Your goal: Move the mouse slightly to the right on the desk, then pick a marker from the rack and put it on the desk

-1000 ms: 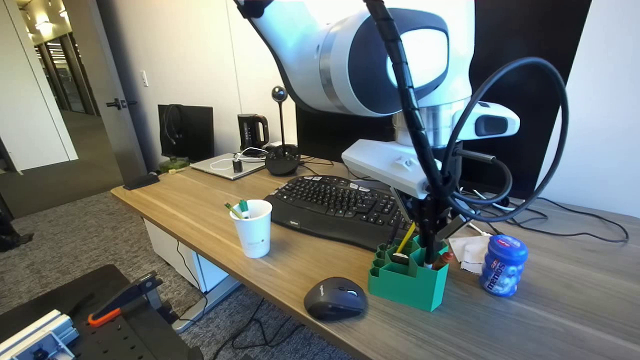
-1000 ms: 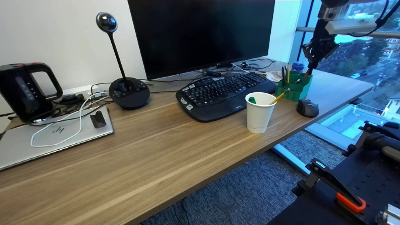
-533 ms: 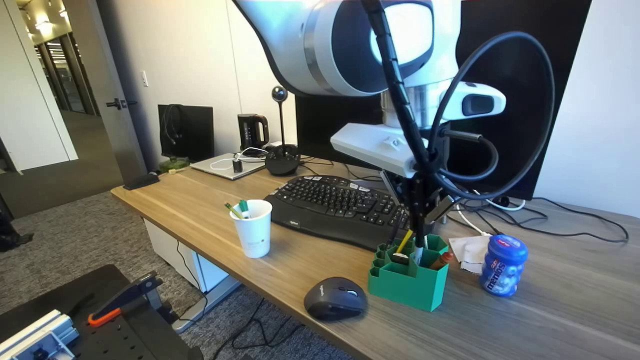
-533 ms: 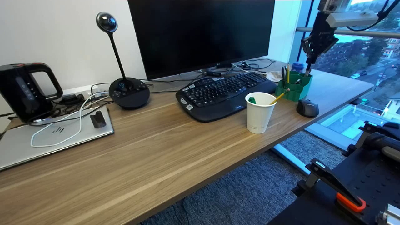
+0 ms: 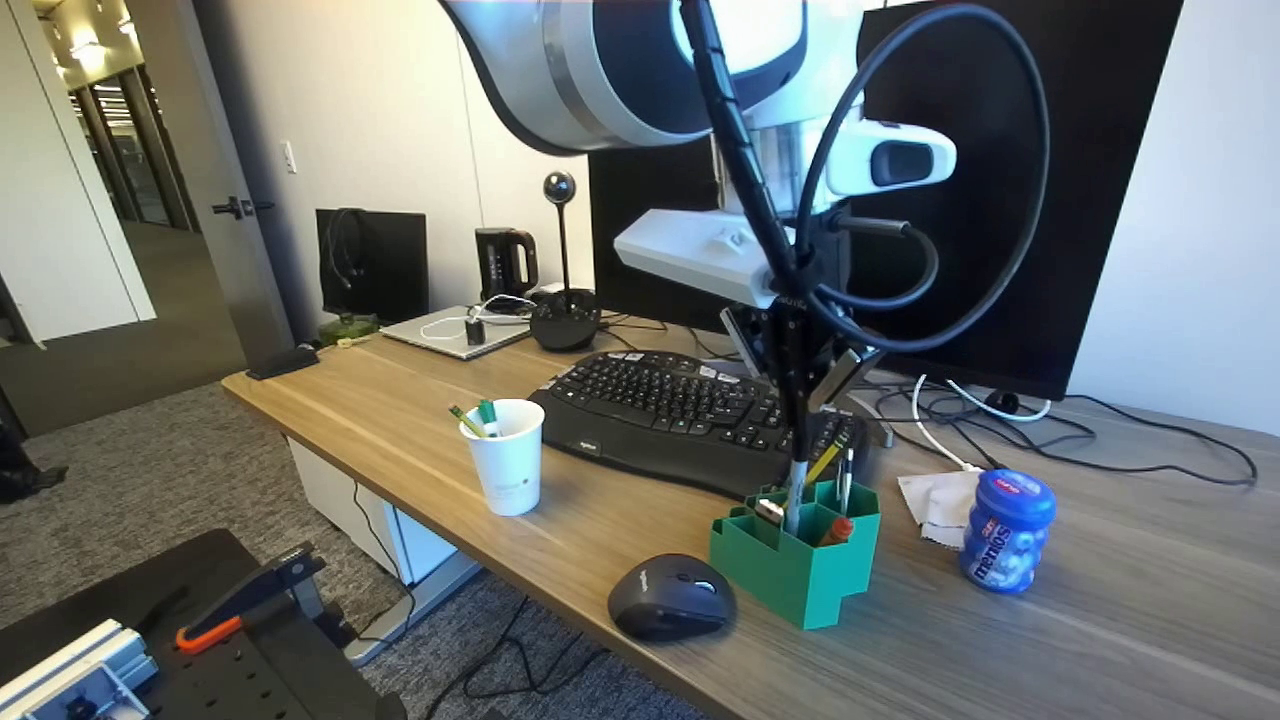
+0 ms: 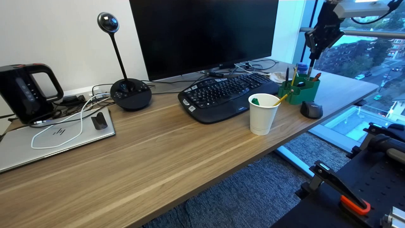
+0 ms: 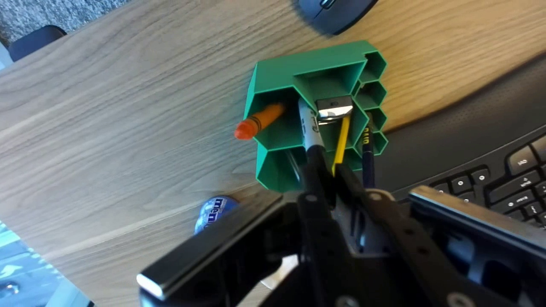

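Note:
My gripper [image 5: 797, 445] is shut on the black-capped end of a grey marker [image 5: 797, 495]. The marker also shows in the wrist view [image 7: 310, 123]; its lower end is hidden inside a slot of the green rack [image 5: 815, 592]. The rack also shows in the wrist view [image 7: 313, 64] and in an exterior view [image 6: 302, 96], with an orange crayon, a yellow pencil and dark pens in it. The dark mouse [image 5: 670, 598] sits on the wooden desk [image 5: 960, 660] near its front edge, close beside the rack; it also shows in an exterior view [image 6: 311, 110].
A black keyboard [image 5: 680, 410] lies behind the rack. A white cup [image 5: 508, 465] with pencils stands farther along the desk. A blue mentos jar [image 5: 1008, 535] and white paper [image 5: 940, 500] are beside the rack. A monitor [image 6: 205, 34] and loose cables stand behind.
My gripper has risen and moved toward the keyboard side in an exterior view, with the marker partly drawn up. The rack has turned and shifted slightly toward the mouse. The mouse has not moved.

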### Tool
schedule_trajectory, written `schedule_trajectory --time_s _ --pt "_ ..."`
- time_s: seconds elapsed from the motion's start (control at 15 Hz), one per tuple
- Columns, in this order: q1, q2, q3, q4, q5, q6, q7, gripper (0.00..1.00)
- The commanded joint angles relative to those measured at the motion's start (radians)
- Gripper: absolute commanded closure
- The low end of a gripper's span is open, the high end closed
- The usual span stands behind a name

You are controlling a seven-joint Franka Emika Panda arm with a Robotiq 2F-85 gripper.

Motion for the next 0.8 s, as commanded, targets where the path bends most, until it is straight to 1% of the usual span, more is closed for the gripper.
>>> schedule_trajectory --time_s 0.0,0.73 --pt "0.021 -0.064 -0.002 -0.066 -0.010 0.040 0.004 0.96" --pt "0.060 -0.131 -0.001 -0.144 -0.023 0.092 0.016 0.96"
